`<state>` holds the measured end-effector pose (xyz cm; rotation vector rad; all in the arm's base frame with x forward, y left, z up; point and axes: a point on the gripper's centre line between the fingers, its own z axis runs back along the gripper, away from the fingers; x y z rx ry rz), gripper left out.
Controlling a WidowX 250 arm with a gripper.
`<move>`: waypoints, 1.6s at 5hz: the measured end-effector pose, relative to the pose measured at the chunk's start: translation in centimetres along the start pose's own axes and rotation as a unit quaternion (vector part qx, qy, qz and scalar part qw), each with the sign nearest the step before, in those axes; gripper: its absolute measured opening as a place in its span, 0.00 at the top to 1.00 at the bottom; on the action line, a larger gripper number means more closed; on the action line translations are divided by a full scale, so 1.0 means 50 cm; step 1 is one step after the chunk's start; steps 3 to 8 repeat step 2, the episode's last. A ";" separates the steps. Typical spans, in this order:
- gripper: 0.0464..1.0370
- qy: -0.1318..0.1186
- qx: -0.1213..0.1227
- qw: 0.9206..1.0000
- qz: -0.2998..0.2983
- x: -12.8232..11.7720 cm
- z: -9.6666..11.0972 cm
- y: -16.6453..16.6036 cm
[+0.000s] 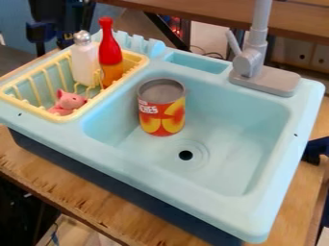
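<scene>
At the upper left, the black gripper (pixel 51 30) is beyond the drying rack and apart from the objects; how its fingers stand is unclear. A can (pixel 162 108) with a red, orange and yellow label stands upright in the light blue sink basin (pixel 247 139), left of and behind the drain. In the yellow rack (pixel 80 113) left of the basin are a white shaker (pixel 84 60) with a silver top, a red and orange bottle (pixel 110 54), and a pink toy pig (pixel 68 102) near the front.
A grey faucet (pixel 250 60) rises at the sink's back right corner. The sink unit stands on a wooden table (pixel 83 197). A dark object (pixel 315 151) is at the right edge, and a wooden shelf (pixel 193 15) crosses the background.
</scene>
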<state>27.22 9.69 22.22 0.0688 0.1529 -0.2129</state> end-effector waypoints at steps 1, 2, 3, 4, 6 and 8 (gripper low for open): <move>0.04 -0.038 -0.012 0.999 -0.016 -0.025 -0.001 -0.062; 0.04 -0.066 -0.034 0.996 -0.040 -0.008 0.003 -0.124; 0.04 -0.066 -0.034 0.996 -0.040 -0.008 0.003 -0.124; 0.04 -0.066 -0.034 0.996 -0.040 -0.008 0.003 -0.124; 0.04 -0.066 -0.034 0.996 -0.040 -0.008 0.003 -0.124; 0.04 -0.066 -0.034 0.996 -0.040 -0.008 0.003 -0.124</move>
